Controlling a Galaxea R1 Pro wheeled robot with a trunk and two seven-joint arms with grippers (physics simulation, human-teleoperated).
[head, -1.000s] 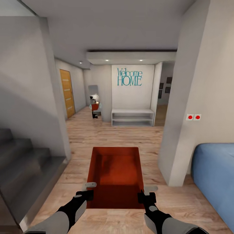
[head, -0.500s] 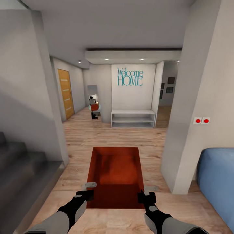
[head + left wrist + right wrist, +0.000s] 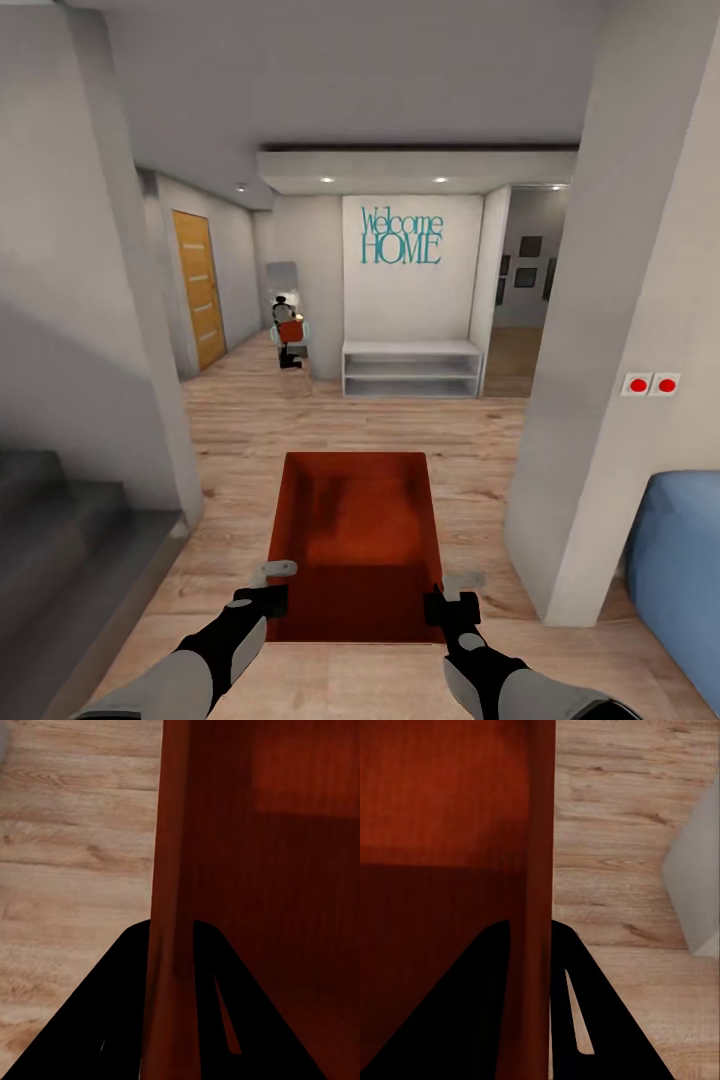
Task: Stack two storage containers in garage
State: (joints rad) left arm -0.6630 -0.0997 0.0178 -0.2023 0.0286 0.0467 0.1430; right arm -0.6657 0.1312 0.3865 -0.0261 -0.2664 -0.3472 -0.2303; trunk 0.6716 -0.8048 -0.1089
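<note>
View slides forward, pillar and sofa (image 3: pixel 680 570) drift right. Your left hand (image 3: pixel 262 598) and right hand (image 3: pixel 440 604) pinch container (image 3: pixel 355 540) walls, hallway transit; garage ahead, second bin pending.

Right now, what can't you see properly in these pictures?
- Red-orange open-top storage bin: head view, its underside is hidden by its own walls.
- Blue padded furniture: head view, cut off by the picture's right edge.
- Dark framed wall pictures: head view, too small to make out.
- Left gripper and right gripper: wrist views, fingertips are black shapes straddling the bin's walls.
</note>
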